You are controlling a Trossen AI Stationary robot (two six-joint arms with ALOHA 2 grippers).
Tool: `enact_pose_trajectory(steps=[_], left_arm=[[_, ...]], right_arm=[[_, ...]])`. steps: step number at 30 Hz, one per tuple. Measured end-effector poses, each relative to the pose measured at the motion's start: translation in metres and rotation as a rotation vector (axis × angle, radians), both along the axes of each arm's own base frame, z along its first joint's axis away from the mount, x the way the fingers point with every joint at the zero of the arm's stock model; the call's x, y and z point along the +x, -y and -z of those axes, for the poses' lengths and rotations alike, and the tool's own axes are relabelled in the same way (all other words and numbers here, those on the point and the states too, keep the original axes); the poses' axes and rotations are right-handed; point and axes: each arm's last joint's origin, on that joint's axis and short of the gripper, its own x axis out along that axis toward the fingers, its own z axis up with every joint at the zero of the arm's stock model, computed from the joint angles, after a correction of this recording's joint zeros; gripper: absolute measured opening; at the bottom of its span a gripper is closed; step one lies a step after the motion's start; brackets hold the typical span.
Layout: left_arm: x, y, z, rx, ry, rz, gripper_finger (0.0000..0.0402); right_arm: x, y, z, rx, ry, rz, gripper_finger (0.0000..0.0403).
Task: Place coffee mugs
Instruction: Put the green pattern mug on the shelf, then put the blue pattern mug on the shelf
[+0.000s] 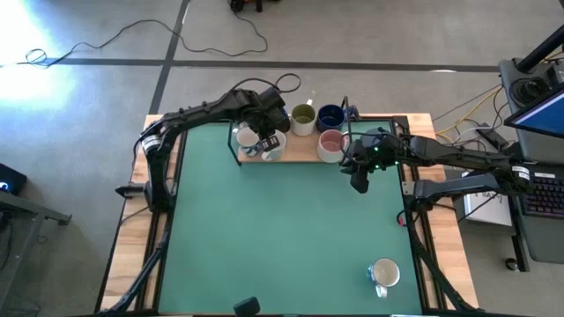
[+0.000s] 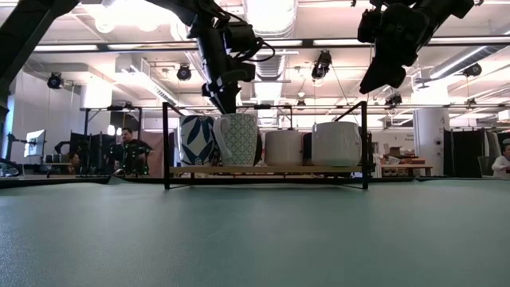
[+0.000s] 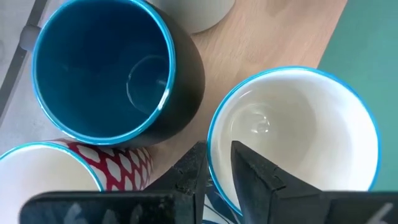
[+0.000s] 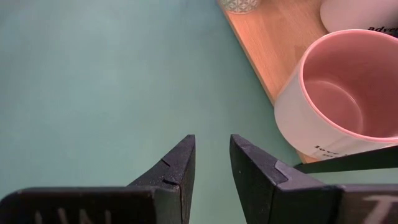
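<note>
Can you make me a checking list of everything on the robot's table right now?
Surface: green mat on a wooden table.
Job's things: mugs on the wooden shelf; pink-inside mug; one white mug alone near the front.
Clutter: nothing seen.
Grippers: left gripper astride a blue-rimmed white mug's wall; right gripper open, empty, beside the shelf.
Cables: loose cable on the floor.
Surroundings: a person behind.

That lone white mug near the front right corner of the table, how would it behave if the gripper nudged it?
The white mug stands upright on a flat base, so it would probably slide rather than roll. It looks glazed and rigid, likely slippery and chippable.
</note>
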Motion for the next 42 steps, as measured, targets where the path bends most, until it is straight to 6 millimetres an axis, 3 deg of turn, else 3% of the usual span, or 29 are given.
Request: enact_pose_trajectory(steps=[6, 12, 16, 19, 25, 29, 35, 42], left_arm=[[0.000, 0.000, -0.002, 0.001, 0.004, -0.004, 0.0057], [0.001, 0.002, -0.025, 0.024, 0.046, -0.001, 0.0057], [0.003, 0.016, -0.035, 0.001, 0.038, 0.000, 0.0057], [0.010, 0.037, -0.037, -0.016, 0.047, 0.011, 0.0057], [0.026, 0.090, -0.034, -0.008, 0.020, 0.110, 0.0057], [0.029, 0.112, -0.022, -0.017, -0.017, 0.138, 0.0057], [0.032, 0.112, 0.003, -0.002, -0.027, 0.079, 0.0057], [0.035, 0.108, 0.009, 0.060, -0.032, 0.041, 0.0057]], right_arm=[[0.000, 0.000, 0.000, 0.000, 0.000, 0.000, 0.0089], [0.000, 0.000, 0.000, 0.000, 0.000, 0.000, 0.0089], [0.000, 0.000, 0.000, 0.000, 0.000, 0.000, 0.0089], [0.000, 0.000, 0.000, 0.000, 0.000, 0.000, 0.0089], [0.000, 0.000, 0.000, 0.000, 0.000, 0.000, 0.0089], [0.000, 0.000, 0.000, 0.000, 0.000, 0.000, 0.0089], [0.000, 0.000, 0.000, 0.000, 0.000, 0.000, 0.0089], [0.000, 0.000, 0.000, 0.000, 0.000, 0.000, 0.0089]])
